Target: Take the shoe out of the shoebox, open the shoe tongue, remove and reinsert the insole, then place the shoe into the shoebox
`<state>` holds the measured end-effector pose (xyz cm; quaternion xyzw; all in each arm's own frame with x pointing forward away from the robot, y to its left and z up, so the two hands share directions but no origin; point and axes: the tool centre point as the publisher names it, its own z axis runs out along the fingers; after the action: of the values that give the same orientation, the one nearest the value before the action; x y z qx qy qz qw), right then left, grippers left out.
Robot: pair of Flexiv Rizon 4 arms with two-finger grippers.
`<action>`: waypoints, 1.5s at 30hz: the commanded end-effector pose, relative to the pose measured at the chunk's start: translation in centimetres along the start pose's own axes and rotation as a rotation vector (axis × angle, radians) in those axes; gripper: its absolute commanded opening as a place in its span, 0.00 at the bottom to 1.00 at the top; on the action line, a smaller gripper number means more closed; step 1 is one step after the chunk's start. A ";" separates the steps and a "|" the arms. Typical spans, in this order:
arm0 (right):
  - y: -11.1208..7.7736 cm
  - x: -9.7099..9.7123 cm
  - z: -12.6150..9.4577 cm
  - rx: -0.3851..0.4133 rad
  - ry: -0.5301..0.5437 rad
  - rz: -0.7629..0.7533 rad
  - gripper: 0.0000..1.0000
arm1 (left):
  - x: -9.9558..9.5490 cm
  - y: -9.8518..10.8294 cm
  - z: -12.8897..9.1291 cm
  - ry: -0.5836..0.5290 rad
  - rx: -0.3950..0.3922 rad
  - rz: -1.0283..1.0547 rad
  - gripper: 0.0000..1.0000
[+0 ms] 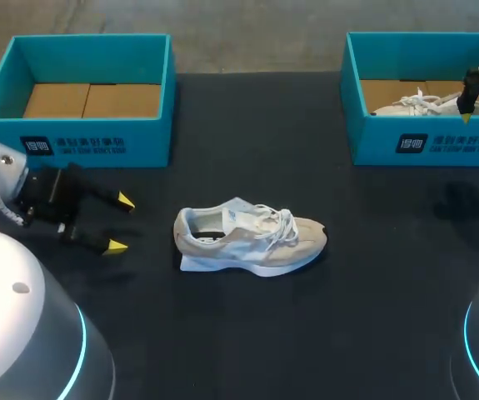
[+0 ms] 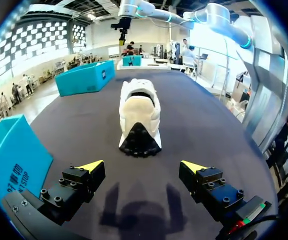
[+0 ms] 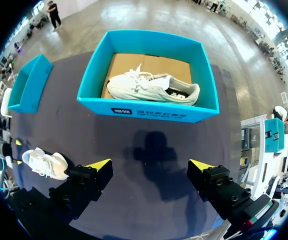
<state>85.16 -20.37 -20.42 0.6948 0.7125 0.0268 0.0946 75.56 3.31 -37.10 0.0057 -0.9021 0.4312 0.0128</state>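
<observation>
Between the fingers of the left gripper (image 2: 142, 166) only the dark table (image 2: 149, 210) shows. Its two yellow tips stand wide apart, low over the surface, and clamp nothing. Straight ahead of it, with a clear gap between, a beige shoe (image 2: 139, 115) stands upright on its sole. The black-treaded heel is turned toward the fingers and the toe points away. The mouth of the shoe faces up and the white laces lie across its top. Close beside one finger of this gripper stands the left shoebox (image 2: 13, 160), a teal box whose near wall carries dark print.

Well beyond the shoe, the right gripper (image 3: 151, 165) hangs high over the table, its fingers likewise spread with nothing held between them. Just ahead of its tips its own shadow (image 3: 154, 147) falls on the dark surface. Beyond that shadow stands the right shoebox (image 3: 149, 112), also teal. Inside it a second shoe (image 3: 151, 89), pale with white laces, lies lengthwise on the brown cardboard floor. From this gripper the beige shoe sits far off to one side, out on the table and well apart from both boxes.
</observation>
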 end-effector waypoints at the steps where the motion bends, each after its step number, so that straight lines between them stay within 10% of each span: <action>1: -0.1 0.0 0.1 -0.002 -0.001 0.001 1.00 | -1.1 0.2 2.6 0.012 -0.017 -0.018 1.00; 45: -0.1 0.0 0.1 -0.002 -0.001 0.001 1.00 | -0.7 -3.3 11.3 0.087 0.049 -0.036 1.00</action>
<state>85.16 -20.37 -20.42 0.6948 0.7125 0.0268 0.0946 75.89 -7.06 -41.32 0.0034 -0.8892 0.4538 0.0580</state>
